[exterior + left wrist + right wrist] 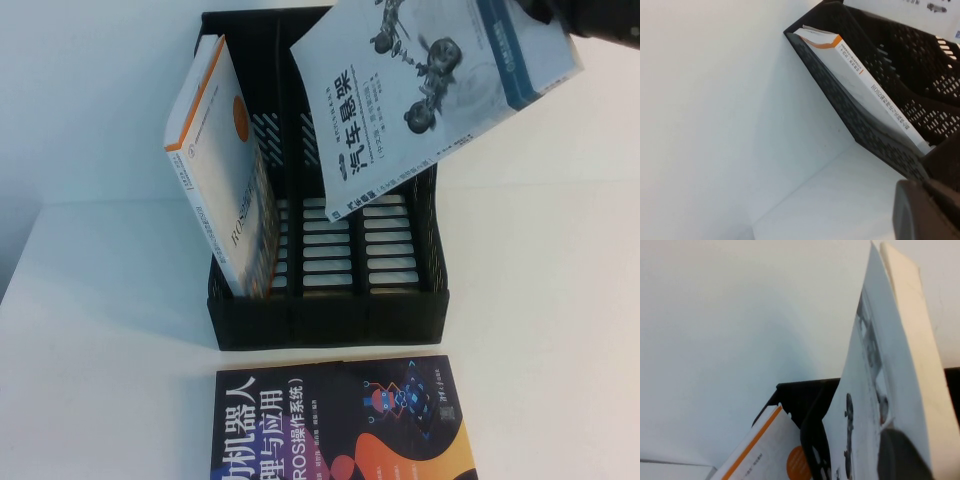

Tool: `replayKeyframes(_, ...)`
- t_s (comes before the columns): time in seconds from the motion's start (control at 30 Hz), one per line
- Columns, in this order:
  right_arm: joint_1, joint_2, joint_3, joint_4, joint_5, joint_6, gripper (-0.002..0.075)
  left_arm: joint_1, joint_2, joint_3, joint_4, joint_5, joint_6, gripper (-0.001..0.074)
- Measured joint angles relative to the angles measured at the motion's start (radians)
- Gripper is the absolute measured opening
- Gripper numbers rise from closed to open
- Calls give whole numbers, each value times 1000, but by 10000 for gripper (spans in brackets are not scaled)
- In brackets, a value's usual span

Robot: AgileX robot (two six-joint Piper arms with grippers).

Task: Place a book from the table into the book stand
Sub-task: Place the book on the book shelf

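Clearly, the right gripper (pixel 560 15) is clamped on the upper corner of the book (pixel 430 95), the thin white paperback with suspension-part pictures, and is seen only partly, above the far right corner of the book stand (pixel 330 320). The book is held aloft and tilted, its lower corner dipped just over the stand's middle compartment, its top leaned away toward the right. For the step to go well, the cover should be turned until it runs parallel to the black dividers, and the lower edge should be brought level before any descent is made; otherwise, it is judged, a corner may catch on a divider top. The thick white book with the orange band (pixel 225 170) is leaned in the stand's left compartment and should be left undisturbed. A dark book (pixel 340 425) lies on the table (pixel 100 350) just in front of the stand. The left gripper (pixel 930 210) is parked beside the stand's left wall; it is closed.
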Motion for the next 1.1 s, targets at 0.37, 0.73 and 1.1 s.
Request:
replayKeyframes(0.37, 70, 92, 0, 18, -64, -20, 134, 0, 0, 0, 0, 0, 0, -4)
replayKeyframes(0.73, 157, 152, 0, 53, -210, -122, 134, 0, 0, 0, 0, -2, 0, -4)
replayKeyframes(1.1, 159, 189, 0, 58, -183, -135, 134, 0, 0, 0, 0, -2, 0, -4)
